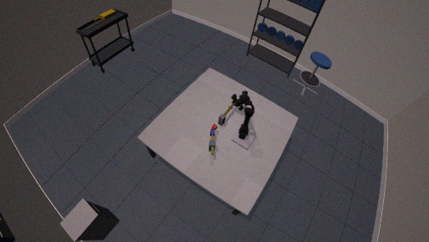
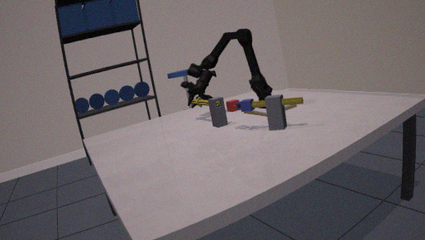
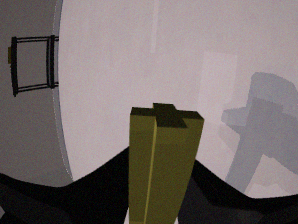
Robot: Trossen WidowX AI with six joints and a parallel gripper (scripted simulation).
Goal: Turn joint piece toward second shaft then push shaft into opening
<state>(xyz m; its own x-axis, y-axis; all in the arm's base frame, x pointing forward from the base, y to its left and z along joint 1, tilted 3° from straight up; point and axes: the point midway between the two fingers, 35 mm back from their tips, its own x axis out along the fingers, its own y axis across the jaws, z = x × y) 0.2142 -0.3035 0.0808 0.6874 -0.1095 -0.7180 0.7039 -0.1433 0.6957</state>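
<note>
Our gripper (image 1: 236, 101) (image 2: 193, 101) (image 3: 156, 151) was mostly closed, clamped on the outer end of the cross-section sliding shaft (image 1: 229, 109) (image 2: 200, 101) (image 3: 167, 170). In the top view, the sliding shaft's block (image 1: 222, 119) (image 2: 218, 112) sat just off centre toward one o'clock; the red joint piece (image 1: 214, 127) (image 2: 232, 105) was at centre, near but apart from that block, on the blue hinge part (image 1: 212, 133) (image 2: 247, 105). The fixed shaft (image 1: 213, 151) (image 2: 293, 100) ran toward six o'clock through its block (image 1: 212, 144) (image 2: 275, 112). Step: pushing, we judged; joint looked turned already, seating unconfirmed. Next called for a straight push toward seven o'clock until it stopped, then release. No brands, labels or writing readable.
</note>
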